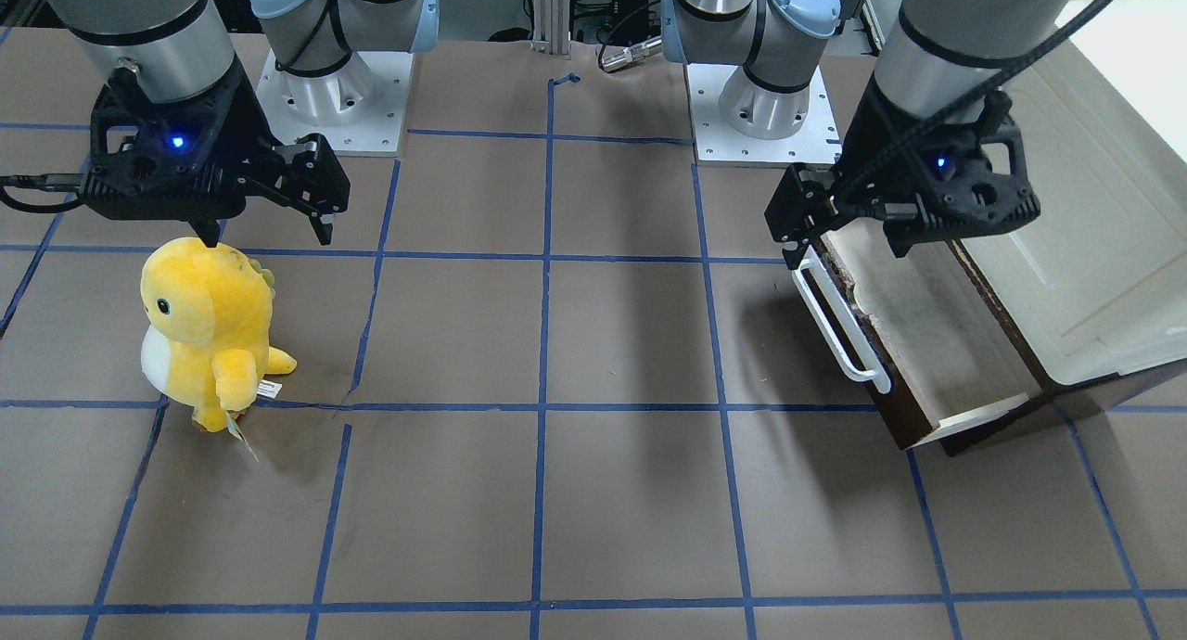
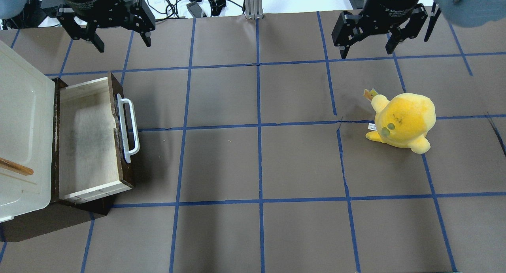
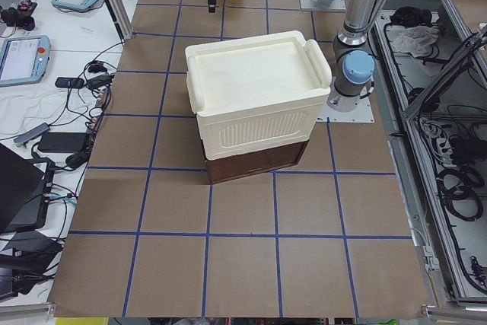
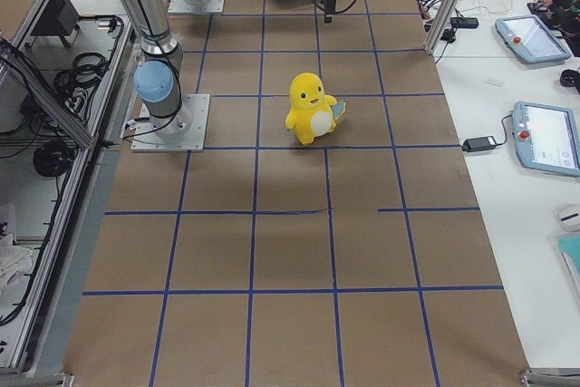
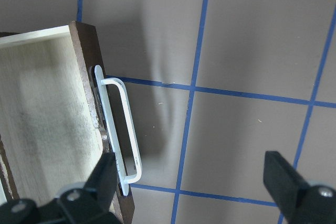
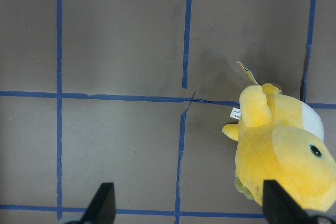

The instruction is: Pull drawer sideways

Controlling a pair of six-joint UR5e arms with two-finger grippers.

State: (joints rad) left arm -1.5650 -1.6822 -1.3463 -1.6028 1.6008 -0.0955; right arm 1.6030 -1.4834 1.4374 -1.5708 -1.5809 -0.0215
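The drawer (image 2: 87,138) stands pulled out of the cream-white cabinet (image 2: 23,118), its pale interior empty. Its dark brown front carries a long white bar handle (image 2: 130,130). The drawer (image 1: 927,334) and handle (image 1: 839,317) also show in the front view, and the handle (image 5: 119,127) in the left wrist view. My left gripper (image 2: 123,43) is open and empty, held above the handle's end and clear of it (image 1: 846,243) (image 5: 194,182). My right gripper (image 2: 366,51) is open and empty, high over the table's other side (image 1: 266,235) (image 6: 189,205).
A yellow plush dinosaur (image 2: 403,120) stands on the brown mat below and beside my right gripper (image 1: 209,325) (image 6: 283,156). A wooden stick (image 2: 16,168) lies on the cabinet top. Blue tape lines grid the mat. The cabinet (image 3: 255,89) hides the drawer in the exterior left view.
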